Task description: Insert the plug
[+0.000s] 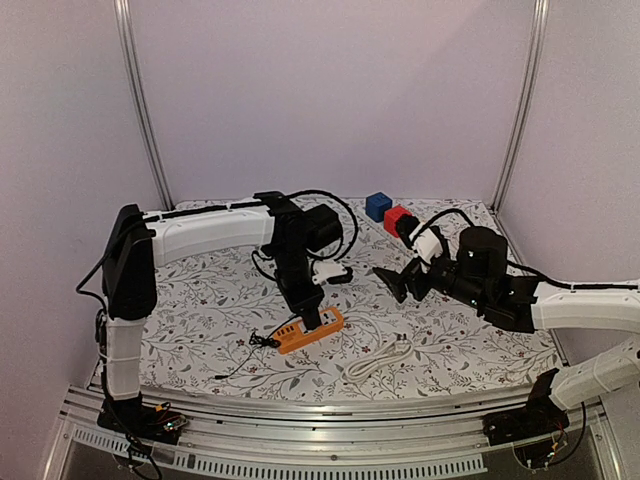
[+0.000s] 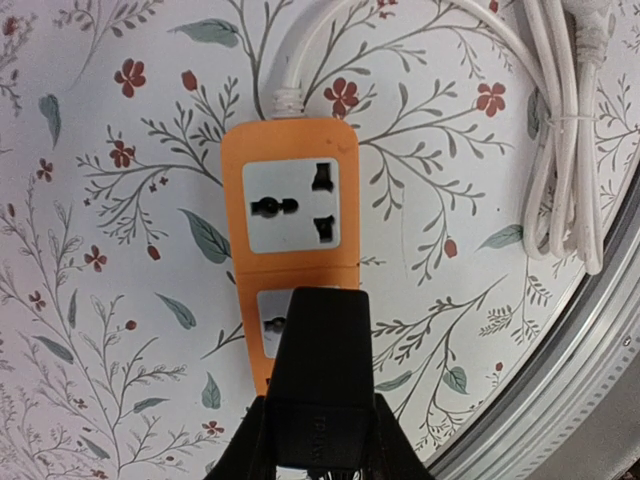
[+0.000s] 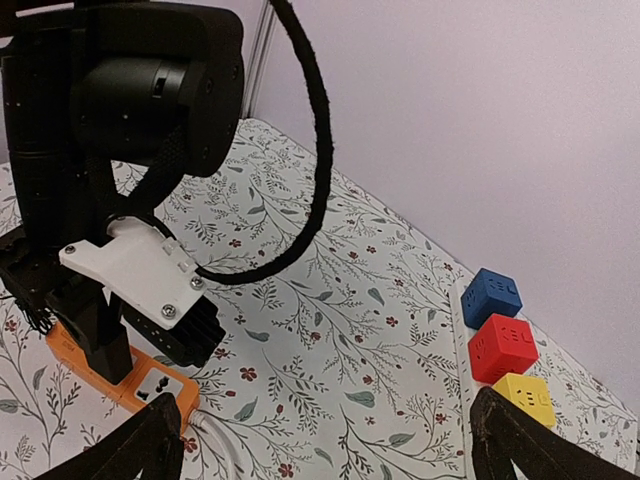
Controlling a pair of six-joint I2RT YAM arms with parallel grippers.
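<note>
Over floral cloth [image 1: 200, 300], left end effector [image 1: 309, 312] clamps plug [image 2: 320, 370] nose-down above strip [image 2: 290, 160]; right end effector [image 3: 325, 430] gapes empty.

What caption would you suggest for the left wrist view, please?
Left gripper holds black plug over a socket of the orange power strip.

The overhead camera sits high behind the arm bases and looks down and forward over the whole table [image 1: 200, 300] to the back wall, from far off. The left wrist camera points straight down, very close over the orange power strip [image 2: 290, 200] by the table's near edge, with a black plug [image 2: 320, 370] filling its lower frame. The right wrist camera sits low on the right, facing left across the table. All three share the power strip. The overhead and right wrist views also share the blue cube [image 1: 377, 206] at the far edge.
</note>
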